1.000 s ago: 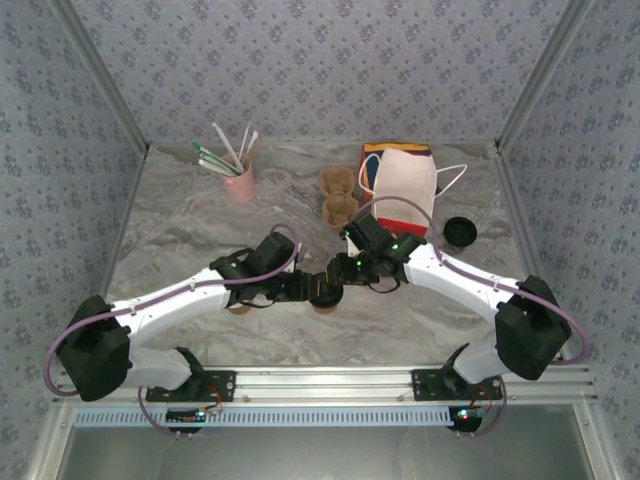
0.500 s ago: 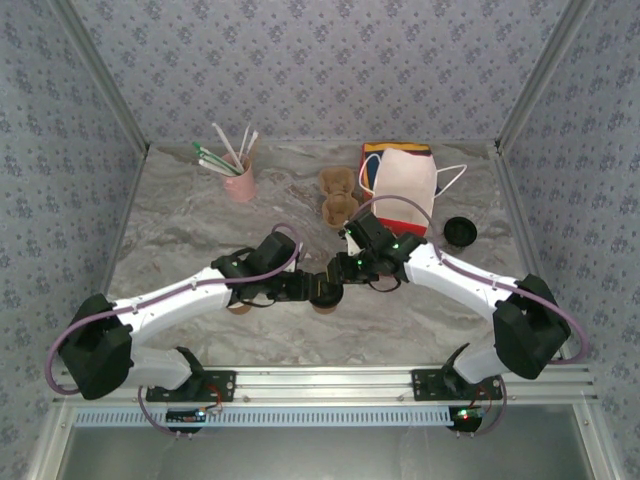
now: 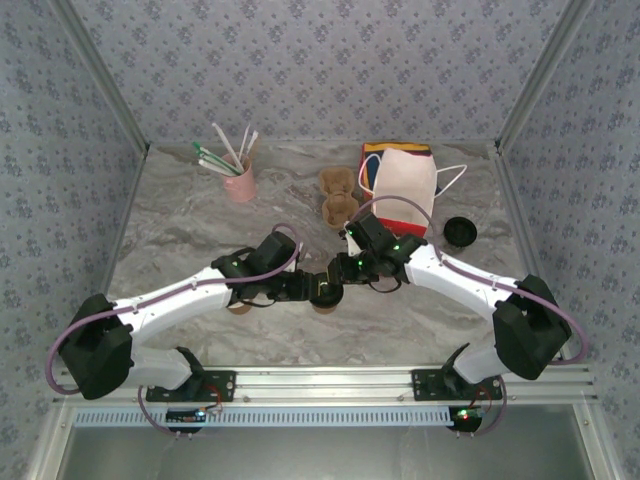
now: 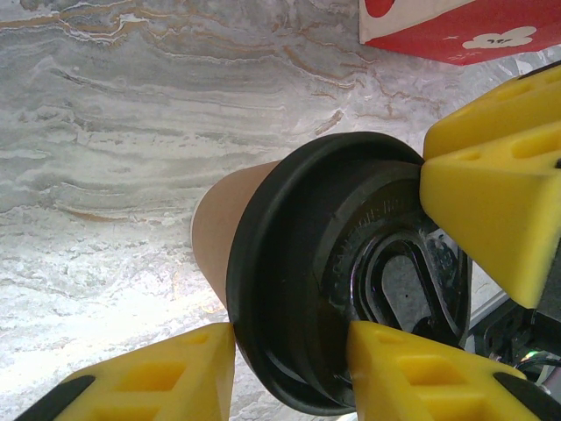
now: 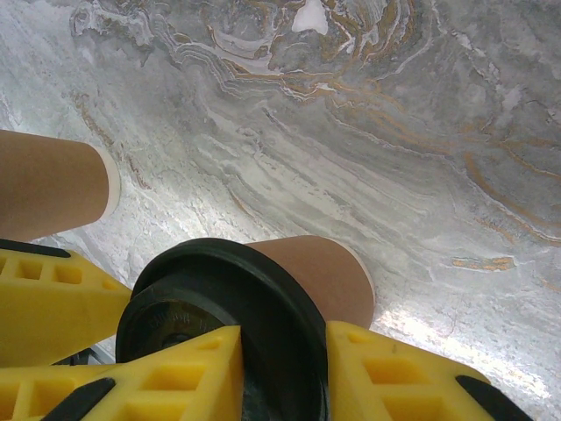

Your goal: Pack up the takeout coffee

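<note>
1. Cup (image 4: 219, 232): tan paper, matt and smooth.
2. Lid (image 4: 298, 289): black plastic with a faint sheen and raised lettering.
3. Fingers (image 4: 149, 377): yellow plastic, matt, slightly grainy.
4. Table (image 4: 131, 105): marble-look top, smooth, catching a soft gloss.
5. Tray (image 3: 338, 195): brown pulp, dull and rough-looking.
6. Rail (image 3: 330, 382): bare pale metal.

We look down from high above and behind the robot, facing the far wall (image 3: 320, 70), distant enough to take in the whole table (image 3: 180, 230). From the left wrist we look along the left gripper (image 4: 289, 342), very close, at the takeout coffee (image 4: 324, 263) at the centre of the frame; from the right wrist we look past the right gripper (image 5: 285, 338) at that same cup from the opposite side, equally close. All three views share the cup and the marbled tabletop around it.
</note>
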`<action>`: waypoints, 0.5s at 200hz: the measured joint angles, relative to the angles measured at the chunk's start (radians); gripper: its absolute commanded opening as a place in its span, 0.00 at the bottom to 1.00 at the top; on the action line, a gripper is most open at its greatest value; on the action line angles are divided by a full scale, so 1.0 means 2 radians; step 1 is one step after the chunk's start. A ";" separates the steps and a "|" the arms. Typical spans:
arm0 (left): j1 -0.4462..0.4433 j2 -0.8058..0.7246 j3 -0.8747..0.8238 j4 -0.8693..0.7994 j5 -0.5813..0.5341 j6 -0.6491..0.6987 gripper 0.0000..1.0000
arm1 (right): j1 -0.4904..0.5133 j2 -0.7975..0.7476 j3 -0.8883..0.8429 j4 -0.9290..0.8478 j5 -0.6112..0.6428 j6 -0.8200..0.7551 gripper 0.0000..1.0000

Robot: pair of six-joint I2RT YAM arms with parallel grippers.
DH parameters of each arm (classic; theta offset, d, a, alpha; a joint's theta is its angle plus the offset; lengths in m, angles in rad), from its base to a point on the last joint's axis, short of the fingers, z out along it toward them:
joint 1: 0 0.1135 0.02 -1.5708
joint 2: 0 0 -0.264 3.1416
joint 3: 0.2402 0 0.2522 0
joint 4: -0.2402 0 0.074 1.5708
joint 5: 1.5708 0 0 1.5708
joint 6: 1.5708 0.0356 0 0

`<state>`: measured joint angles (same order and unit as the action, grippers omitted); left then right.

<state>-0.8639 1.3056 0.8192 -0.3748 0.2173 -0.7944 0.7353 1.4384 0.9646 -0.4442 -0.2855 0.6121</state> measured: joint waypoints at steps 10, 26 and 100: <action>0.000 0.000 0.000 0.000 0.000 0.000 0.38 | 0.000 0.000 0.000 0.000 0.000 0.000 0.29; 0.000 0.000 0.000 0.000 0.000 0.000 0.38 | 0.000 0.000 -0.004 0.004 0.000 0.000 0.29; 0.000 0.000 0.000 -0.002 0.000 0.000 0.38 | 0.001 0.007 0.006 -0.001 0.000 -0.002 0.30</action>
<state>-0.8639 1.3052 0.8192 -0.3779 0.2169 -0.7952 0.7364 1.4532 0.9768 -0.4458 -0.2852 0.6071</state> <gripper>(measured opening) 0.381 0.288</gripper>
